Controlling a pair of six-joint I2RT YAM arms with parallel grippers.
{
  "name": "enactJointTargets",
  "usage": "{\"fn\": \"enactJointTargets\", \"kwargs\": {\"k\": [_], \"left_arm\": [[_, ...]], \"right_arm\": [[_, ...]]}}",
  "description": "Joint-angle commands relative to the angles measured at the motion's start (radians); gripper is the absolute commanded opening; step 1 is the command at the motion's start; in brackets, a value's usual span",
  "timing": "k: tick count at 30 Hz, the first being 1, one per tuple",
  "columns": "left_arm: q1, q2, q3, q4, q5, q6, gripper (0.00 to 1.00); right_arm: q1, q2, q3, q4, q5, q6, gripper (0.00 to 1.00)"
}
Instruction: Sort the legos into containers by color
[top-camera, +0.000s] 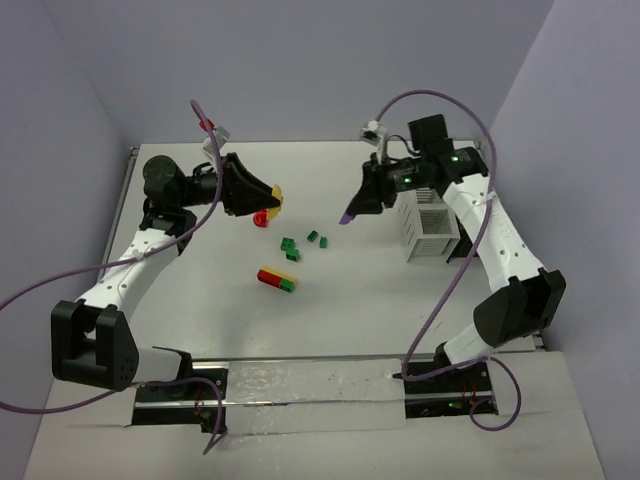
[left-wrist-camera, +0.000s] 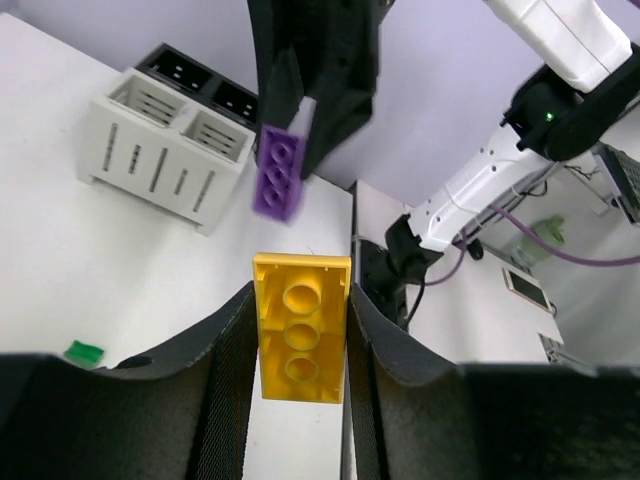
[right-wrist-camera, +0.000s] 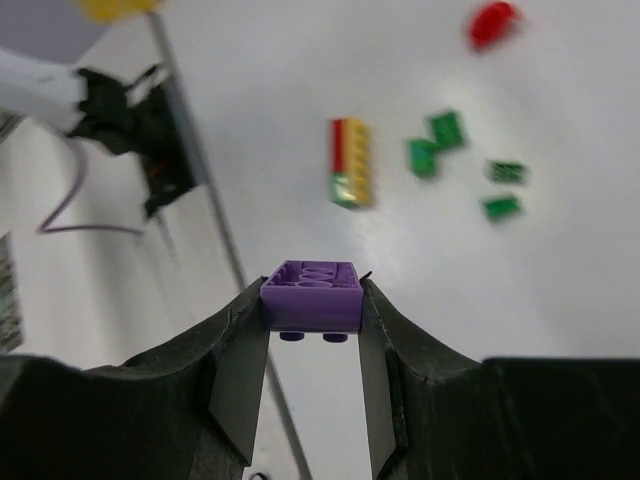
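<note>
My left gripper (top-camera: 268, 197) hangs above the table's back left, shut on a yellow lego (left-wrist-camera: 300, 330) that stands upright between its fingers. My right gripper (top-camera: 351, 213) is raised at the back middle, shut on a purple lego (right-wrist-camera: 312, 295), and that purple lego (left-wrist-camera: 279, 172) also shows in the left wrist view. On the table lie a red lego (top-camera: 262, 217), four green legos (top-camera: 313, 237) (top-camera: 288, 243) (top-camera: 293, 254) and a red, yellow and green stack (top-camera: 277, 279). The white slatted box (top-camera: 430, 225) stands at the right. A black tray (left-wrist-camera: 190, 75) sits to the right of it.
The right arm's forearm (top-camera: 490, 225) passes over the white box (left-wrist-camera: 165, 150). Purple cables (top-camera: 440, 300) loop beside both arms. The green legos lie below my left gripper. The table's back edge meets the wall just behind both grippers.
</note>
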Motion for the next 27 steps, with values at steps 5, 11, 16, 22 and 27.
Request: {"fn": "enactJointTargets", "kwargs": {"k": [5, 11, 16, 22, 27], "left_arm": [[0.001, 0.021, 0.140, -0.327, -0.234, 0.350, 0.00], [-0.100, 0.073, 0.236, -0.556, -0.477, 0.565, 0.00], [-0.122, 0.089, 0.233, -0.600, -0.514, 0.615, 0.00], [-0.124, 0.093, 0.221, -0.603, -0.496, 0.617, 0.00], [-0.124, 0.110, 0.236, -0.595, -0.485, 0.599, 0.00]], "right_arm": [[-0.465, -0.057, 0.018, -0.019, 0.293, -0.115, 0.00], [-0.619, 0.040, 0.116, 0.059, 0.597, -0.095, 0.00], [-0.639, 0.158, 0.191, 0.066, 0.695, -0.090, 0.00], [-0.638, 0.256, 0.217, 0.092, 0.725, -0.083, 0.00], [-0.637, 0.291, 0.208, 0.134, 0.749, -0.091, 0.00]]}}
